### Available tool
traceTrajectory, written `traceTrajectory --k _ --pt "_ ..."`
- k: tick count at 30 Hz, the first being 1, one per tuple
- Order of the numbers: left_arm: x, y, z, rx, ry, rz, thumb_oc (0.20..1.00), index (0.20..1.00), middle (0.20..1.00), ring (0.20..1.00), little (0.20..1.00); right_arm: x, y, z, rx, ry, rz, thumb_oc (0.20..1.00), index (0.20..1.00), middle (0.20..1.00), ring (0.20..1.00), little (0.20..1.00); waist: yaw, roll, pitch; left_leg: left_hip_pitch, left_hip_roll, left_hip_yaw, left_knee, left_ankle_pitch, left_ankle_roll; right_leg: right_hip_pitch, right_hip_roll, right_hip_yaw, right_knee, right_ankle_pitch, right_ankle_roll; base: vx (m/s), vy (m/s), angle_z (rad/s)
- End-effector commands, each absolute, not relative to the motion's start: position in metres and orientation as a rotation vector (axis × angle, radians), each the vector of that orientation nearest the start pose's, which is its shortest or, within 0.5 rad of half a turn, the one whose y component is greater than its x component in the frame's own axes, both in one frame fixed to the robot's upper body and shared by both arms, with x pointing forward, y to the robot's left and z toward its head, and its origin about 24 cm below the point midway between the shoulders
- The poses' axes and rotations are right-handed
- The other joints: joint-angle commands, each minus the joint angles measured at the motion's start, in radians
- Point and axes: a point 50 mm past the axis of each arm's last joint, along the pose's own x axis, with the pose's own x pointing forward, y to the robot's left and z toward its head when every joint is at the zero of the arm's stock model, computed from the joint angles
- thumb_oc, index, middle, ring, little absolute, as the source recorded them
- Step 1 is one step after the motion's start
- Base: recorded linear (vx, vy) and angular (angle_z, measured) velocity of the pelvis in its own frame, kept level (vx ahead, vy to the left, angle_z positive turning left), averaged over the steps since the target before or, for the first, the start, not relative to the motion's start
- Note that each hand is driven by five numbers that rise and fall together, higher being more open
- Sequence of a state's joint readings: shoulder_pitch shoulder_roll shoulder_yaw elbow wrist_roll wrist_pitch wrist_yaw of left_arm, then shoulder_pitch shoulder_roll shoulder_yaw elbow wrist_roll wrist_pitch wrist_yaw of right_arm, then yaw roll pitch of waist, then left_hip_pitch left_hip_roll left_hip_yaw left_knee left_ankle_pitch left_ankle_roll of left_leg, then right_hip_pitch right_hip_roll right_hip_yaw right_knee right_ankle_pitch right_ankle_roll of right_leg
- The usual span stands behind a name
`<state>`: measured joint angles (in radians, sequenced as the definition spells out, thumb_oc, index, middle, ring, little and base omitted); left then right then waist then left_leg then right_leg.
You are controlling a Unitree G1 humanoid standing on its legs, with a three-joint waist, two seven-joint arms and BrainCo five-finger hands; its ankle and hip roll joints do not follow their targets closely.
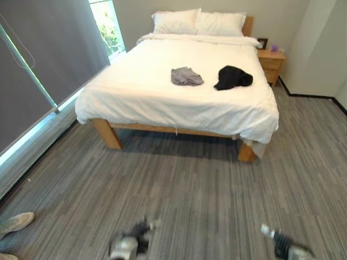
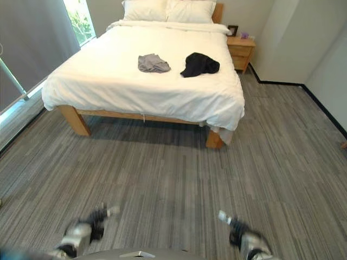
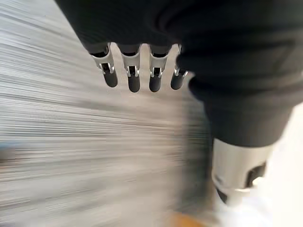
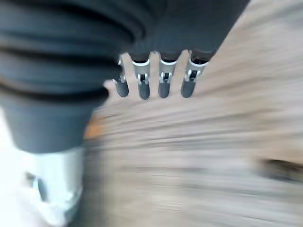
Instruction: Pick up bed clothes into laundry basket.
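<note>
A grey garment and a black garment lie crumpled side by side on the white bed, grey to the left. Both are far from my hands. My left hand hangs low over the floor at the near left, fingers straight and holding nothing. My right hand hangs low at the near right, its fingers also straight and empty.
The wood-framed bed has two pillows at its head. A wooden nightstand stands at its far right. A window wall runs along the left. A person's shoe shows at the near left on the grey floor.
</note>
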<state>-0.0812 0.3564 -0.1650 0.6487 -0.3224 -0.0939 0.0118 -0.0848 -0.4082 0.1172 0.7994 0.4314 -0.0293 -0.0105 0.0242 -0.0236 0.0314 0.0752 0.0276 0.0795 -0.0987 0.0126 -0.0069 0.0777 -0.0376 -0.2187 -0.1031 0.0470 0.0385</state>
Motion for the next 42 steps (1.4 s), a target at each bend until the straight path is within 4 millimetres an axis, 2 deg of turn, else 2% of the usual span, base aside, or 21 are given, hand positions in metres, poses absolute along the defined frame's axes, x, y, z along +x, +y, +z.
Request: traceTrajectory --k 1,2,8,10,15,35,40,41,42 --pt "0.231 0.241 -0.029 0.037 0.3 0.113 1.0 1.0 1.0 1.0 1.0 0.233 -0.258 -0.035 -0.062 0.378 -0.17 1.0 1.0 1.0 1.0 1.0 -0.002 -0.017 -0.002 -0.017 -0.007 0.019 0.011 -0.001 -0.045 -0.004 -0.077 -0.035 0.016 -0.007 0.11 0.0 0.027 -0.18" --pt "0.23 0.239 -0.017 0.057 0.24 0.107 1.0 1.0 1.0 1.0 1.0 0.233 -0.254 -0.022 -0.088 0.302 -0.15 1.0 1.0 1.0 1.0 1.0 -0.001 -0.017 -0.002 -0.016 -0.009 0.019 0.011 -0.005 -0.043 -0.001 -0.079 -0.035 0.016 -0.009 0.111 0.01 0.025 -0.15" --pt "0.233 0.231 -0.008 0.029 0.178 0.114 1.0 1.0 1.0 1.0 1.0 0.235 -0.237 -0.011 -0.135 0.235 -0.071 1.0 1.0 1.0 1.0 1.0 -0.002 -0.018 0.004 -0.014 -0.009 0.021 0.011 -0.01 -0.042 0.0 -0.082 -0.031 0.016 -0.01 0.11 0.0 0.006 -0.04" --pt "0.229 0.23 -0.006 0.009 0.164 0.133 1.0 1.0 1.0 1.0 1.0 0.233 -0.226 -0.014 -0.12 0.242 -0.029 1.0 1.0 1.0 1.0 1.0 -0.005 -0.022 0.007 -0.008 -0.008 0.028 0.011 -0.013 -0.04 0.001 -0.081 -0.024 0.016 -0.012 0.108 0.01 0.009 -0.1" --pt "0.224 0.231 -0.007 0.012 0.162 0.154 1.0 1.0 1.0 1.0 1.0 0.231 -0.216 -0.017 -0.13 0.252 0.031 1.0 1.0 1.0 1.0 1.0 -0.007 -0.027 0.012 0.002 -0.006 0.038 0.011 -0.021 -0.038 0.006 -0.08 -0.016 0.016 -0.013 0.107 0.02 0.0 -0.1" --pt "0.221 0.24 -0.007 0.04 0.161 0.226 1.0 1.0 1.0 1.0 1.0 0.23 -0.214 -0.015 -0.082 0.231 -0.001 1.0 1.0 1.0 1.0 1.0 -0.004 -0.028 0.013 0.017 -0.013 0.044 0.011 -0.033 -0.031 0.02 -0.087 -0.017 0.016 -0.02 0.11 0.0 0.003 -0.01" --pt "0.222 0.246 -0.003 0.032 0.139 0.265 1.0 1.0 1.0 1.0 1.0 0.234 -0.217 -0.01 -0.078 0.209 -0.021 1.0 1.0 1.0 1.0 1.0 0.002 -0.022 0.021 0.009 -0.033 0.035 0.011 -0.035 -0.019 0.018 -0.109 -0.019 0.019 -0.006 0.124 0.01 0.079 0.01" --pt "0.225 0.249 0.001 0.035 0.124 0.278 1.0 1.0 1.0 1.0 1.0 0.236 -0.218 -0.008 -0.075 0.198 -0.033 1.0 1.0 1.0 1.0 1.0 0.004 -0.015 0.033 0.005 -0.043 0.028 0.011 -0.036 -0.007 -0.007 -0.13 -0.015 0.071 -0.013 0.129 -0.02 0.078 0.04" --pt "0.225 0.249 0.001 0.035 0.124 0.278 1.0 1.0 1.0 1.0 1.0 0.236 -0.218 -0.008 -0.075 0.198 -0.033 1.0 1.0 1.0 1.0 1.0 0.004 -0.015 0.033 0.005 -0.043 0.028 0.011 -0.036 -0.007 -0.008 -0.13 -0.015 0.072 -0.014 0.129 -0.06 0.188 0.05"
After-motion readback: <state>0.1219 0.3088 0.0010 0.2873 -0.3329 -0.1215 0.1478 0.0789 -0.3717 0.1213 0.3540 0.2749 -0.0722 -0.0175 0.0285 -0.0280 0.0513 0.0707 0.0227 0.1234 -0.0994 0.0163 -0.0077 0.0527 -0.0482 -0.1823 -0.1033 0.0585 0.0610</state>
